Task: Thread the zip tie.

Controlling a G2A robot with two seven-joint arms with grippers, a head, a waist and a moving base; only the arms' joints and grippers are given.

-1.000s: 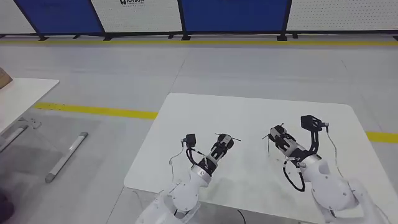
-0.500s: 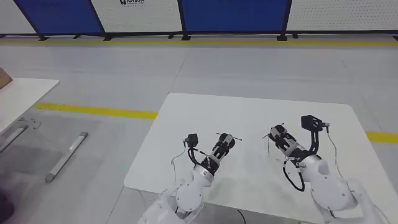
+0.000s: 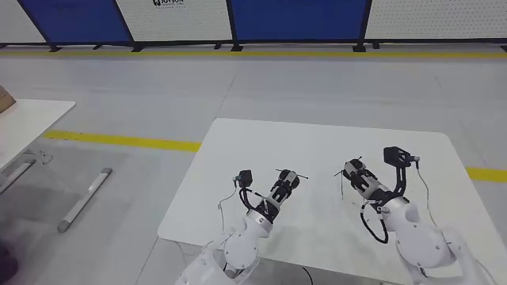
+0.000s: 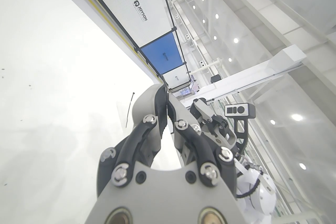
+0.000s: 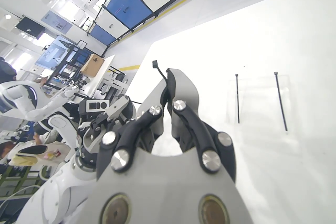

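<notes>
Your zip tie (image 5: 158,69) is pinched in the right gripper (image 5: 167,79), with its square head and a short piece of strap sticking out past the fingertips. That gripper is clenched on the strap and its pads are pressed tight together. In the top view you'll find the right gripper (image 3: 349,171) right of centre in the lower half of the frame, above the white table (image 3: 333,138).

The left gripper (image 4: 165,100) is clamped too, pad against pad. You cannot tell from these pictures whether anything thin sits between them. From above, the left gripper (image 3: 287,179) is at lower centre, beside the right one but apart from it, and both point toward the far edge of the table.

Another black tie (image 4: 129,109) shows just beside the left gripper's outer finger, and whether it rests on the table or is carried is unclear. Two more lie flat on the tabletop near the right gripper, a first spare tie (image 5: 237,99) and a second spare tie (image 5: 280,101), roughly parallel and not touching.
</notes>
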